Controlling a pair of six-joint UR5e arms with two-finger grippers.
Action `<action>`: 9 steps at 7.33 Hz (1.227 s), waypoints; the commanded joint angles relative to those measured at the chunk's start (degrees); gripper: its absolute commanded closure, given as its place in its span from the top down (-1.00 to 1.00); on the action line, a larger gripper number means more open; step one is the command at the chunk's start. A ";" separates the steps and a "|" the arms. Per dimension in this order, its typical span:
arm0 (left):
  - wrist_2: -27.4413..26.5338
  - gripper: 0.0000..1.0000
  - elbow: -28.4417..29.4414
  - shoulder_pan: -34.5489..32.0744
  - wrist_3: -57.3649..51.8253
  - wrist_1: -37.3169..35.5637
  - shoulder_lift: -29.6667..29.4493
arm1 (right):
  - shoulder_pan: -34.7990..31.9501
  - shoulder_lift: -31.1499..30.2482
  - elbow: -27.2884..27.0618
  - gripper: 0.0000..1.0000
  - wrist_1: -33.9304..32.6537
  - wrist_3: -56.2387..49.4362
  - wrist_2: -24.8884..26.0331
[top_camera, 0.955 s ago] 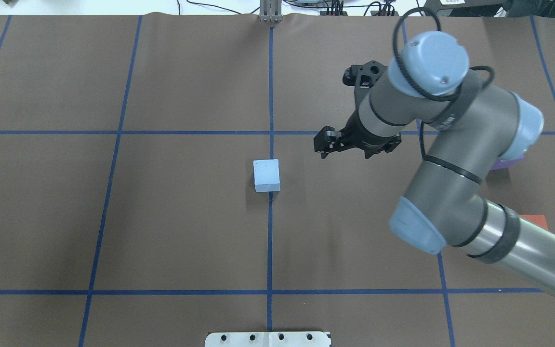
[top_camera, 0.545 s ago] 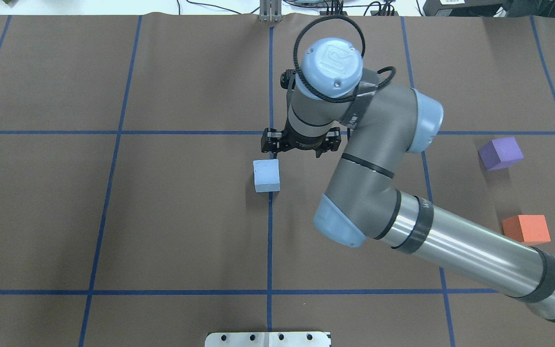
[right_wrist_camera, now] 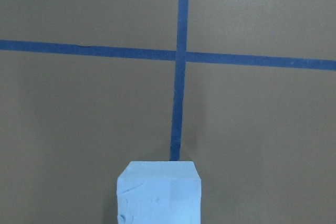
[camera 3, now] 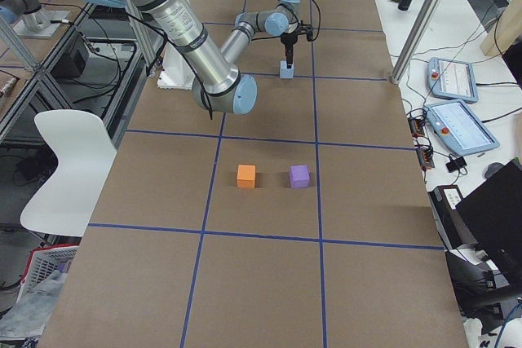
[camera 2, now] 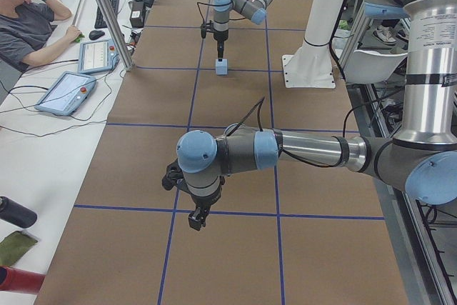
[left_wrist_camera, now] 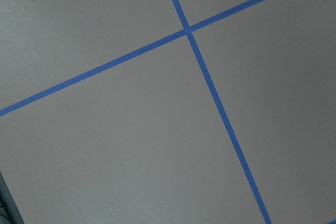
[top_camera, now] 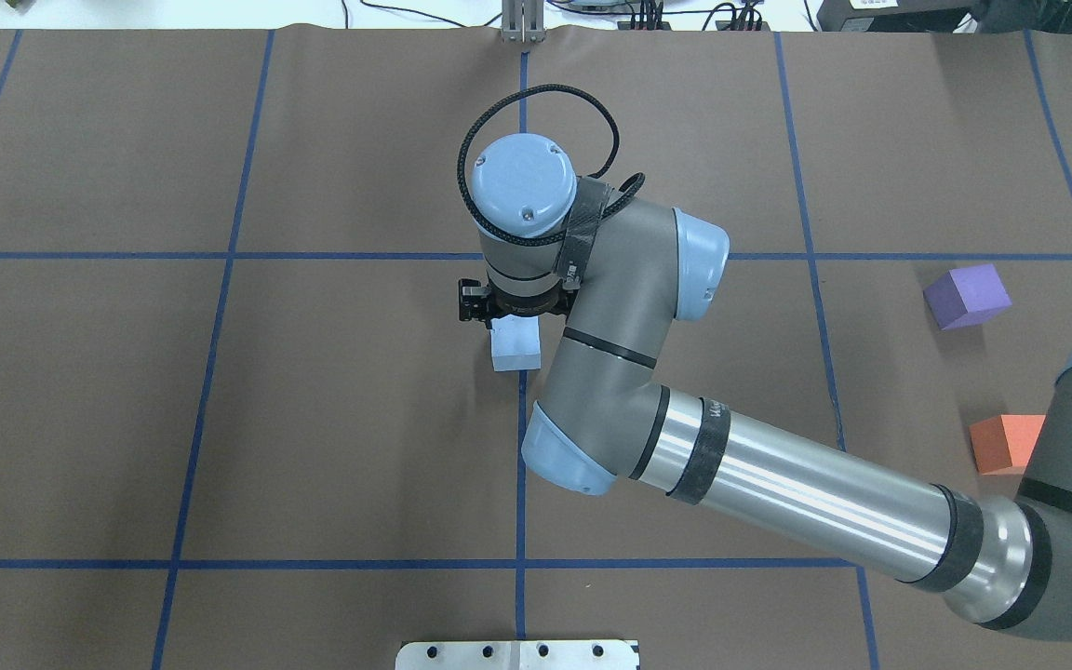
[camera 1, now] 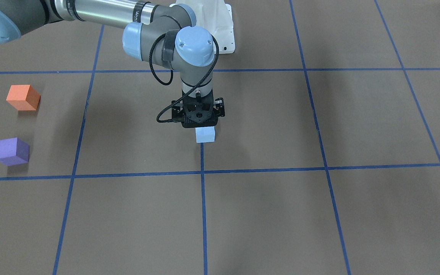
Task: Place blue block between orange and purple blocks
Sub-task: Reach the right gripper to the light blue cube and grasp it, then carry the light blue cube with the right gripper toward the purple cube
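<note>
Your right gripper [camera 1: 201, 127] hangs directly over the blue block [camera 1: 205, 136], which sits on the tape line [camera 1: 202, 160]. The gripper stands wide open. The orange block [camera 1: 22, 97] and purple block [camera 1: 11, 151] lie well apart from the blue block.

Grey right arm [top_camera: 806, 484] with silver tube, pale-blue joint caps, looped black cable [top_camera: 550, 87], black right gripper [camera 1: 201, 123].

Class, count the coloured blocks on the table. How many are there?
3. Blue block on the centre tape line; purple block and orange block apart, toward the robot's right. None appears hidden.
</note>
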State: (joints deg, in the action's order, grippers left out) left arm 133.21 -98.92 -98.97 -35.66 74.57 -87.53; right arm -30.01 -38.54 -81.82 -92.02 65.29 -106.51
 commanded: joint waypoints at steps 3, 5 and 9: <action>0.56 1.00 -1.45 0.00 0.24 -0.04 1.39 | 2.85 0.05 5.70 1.00 5.63 2.30 3.32; 0.65 1.00 -1.54 -0.08 0.24 -0.04 1.48 | 2.94 0.13 5.88 -0.32 5.80 1.95 3.59; 1.88 1.00 -1.45 -0.08 0.24 0.04 1.66 | 1.63 0.58 4.31 -1.00 6.33 1.42 3.16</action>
State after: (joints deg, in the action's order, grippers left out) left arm 134.99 -100.38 -99.02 -35.40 74.61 -85.89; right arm -27.39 -37.88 -76.41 -85.54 66.80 -103.01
